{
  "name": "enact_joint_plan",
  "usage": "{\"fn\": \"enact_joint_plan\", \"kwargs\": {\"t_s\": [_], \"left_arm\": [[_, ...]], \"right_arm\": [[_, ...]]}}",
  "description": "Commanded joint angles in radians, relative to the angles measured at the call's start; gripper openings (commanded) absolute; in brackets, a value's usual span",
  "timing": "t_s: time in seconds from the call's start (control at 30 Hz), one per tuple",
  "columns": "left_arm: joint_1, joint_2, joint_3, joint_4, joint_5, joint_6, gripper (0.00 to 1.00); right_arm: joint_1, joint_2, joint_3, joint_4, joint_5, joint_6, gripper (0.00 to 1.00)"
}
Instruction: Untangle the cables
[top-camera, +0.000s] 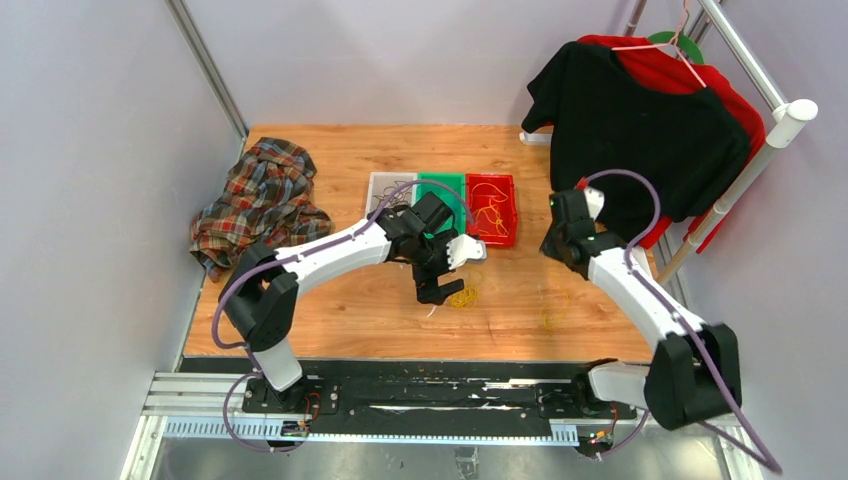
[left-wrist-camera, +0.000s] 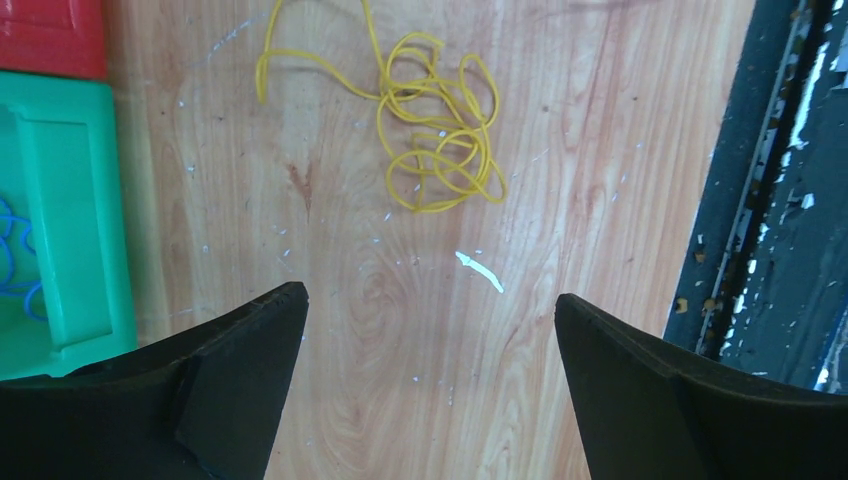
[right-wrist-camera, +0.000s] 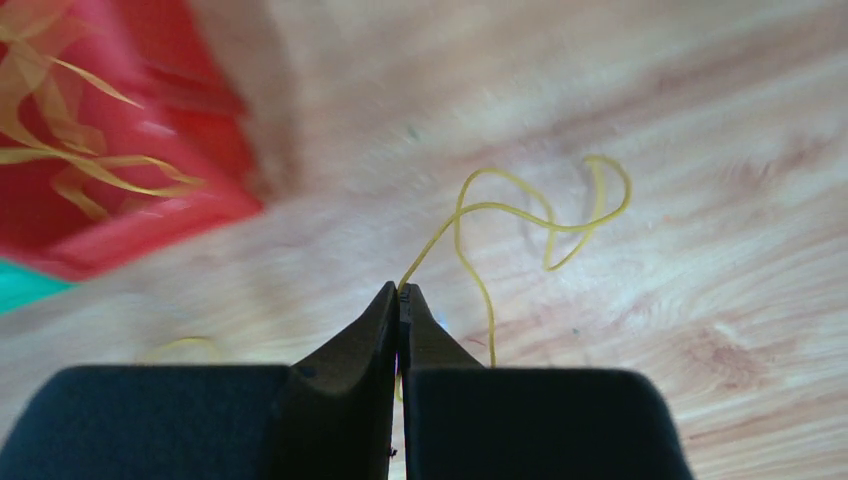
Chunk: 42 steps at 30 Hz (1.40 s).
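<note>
Cables in a tangled yellow bunch (left-wrist-camera: 440, 130) lie on the wooden table (left-wrist-camera: 400, 380), just ahead of the left gripper (left-wrist-camera: 428, 297), whose fingers stand wide apart with nothing between them. The right gripper (right-wrist-camera: 401, 292) is pinched tight on a single yellow cable (right-wrist-camera: 540, 215) — its loops reach out past the fingertips, over the wood near the red bin (right-wrist-camera: 120, 200), which holds more yellow strands (right-wrist-camera: 70, 165), blurred. Blue cables (left-wrist-camera: 12, 250) sit in the green bin (left-wrist-camera: 70, 200) — right beside the red one.
</note>
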Motion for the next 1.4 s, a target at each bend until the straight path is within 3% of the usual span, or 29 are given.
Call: {"fn": "enact_joint_plan", "kwargs": {"t_s": [0.0, 0.17, 0.33, 0.43, 0.67, 0.87, 1.2, 1.37], "left_arm": [[-0.008, -0.071, -0.013, 0.047, 0.062, -0.036, 0.98], [-0.006, -0.176, -0.049, 0.094, 0.003, -0.077, 0.98], [0.003, -0.289, -0.052, 0.119, -0.217, -0.146, 0.98], [0.025, -0.348, -0.057, 0.135, -0.358, -0.167, 0.98], [0.208, -0.449, -0.062, 0.125, -0.301, -0.261, 0.98], [0.242, -0.527, -0.03, 0.091, -0.525, -0.216, 0.98], [0.274, -0.569, 0.007, 0.001, -0.391, -0.216, 0.98], [0.275, -0.588, -0.006, -0.01, -0.385, -0.204, 0.98]], "right_arm": [[-0.005, -0.113, 0.168, -0.081, -0.035, -0.039, 0.01], [-0.005, -0.137, 0.38, -0.098, -0.099, -0.076, 0.01], [0.0, -0.087, 0.548, -0.007, -0.229, -0.136, 0.01], [0.016, -0.058, 0.576, 0.098, -0.243, -0.191, 0.01], [0.037, 0.076, 0.642, 0.239, -0.243, -0.244, 0.01], [0.079, 0.174, 0.674, 0.305, -0.256, -0.276, 0.01], [0.207, 0.263, 0.51, 0.547, -0.167, -0.486, 0.01], [0.213, 0.296, 0.455, 0.562, -0.161, -0.507, 0.01]]}}
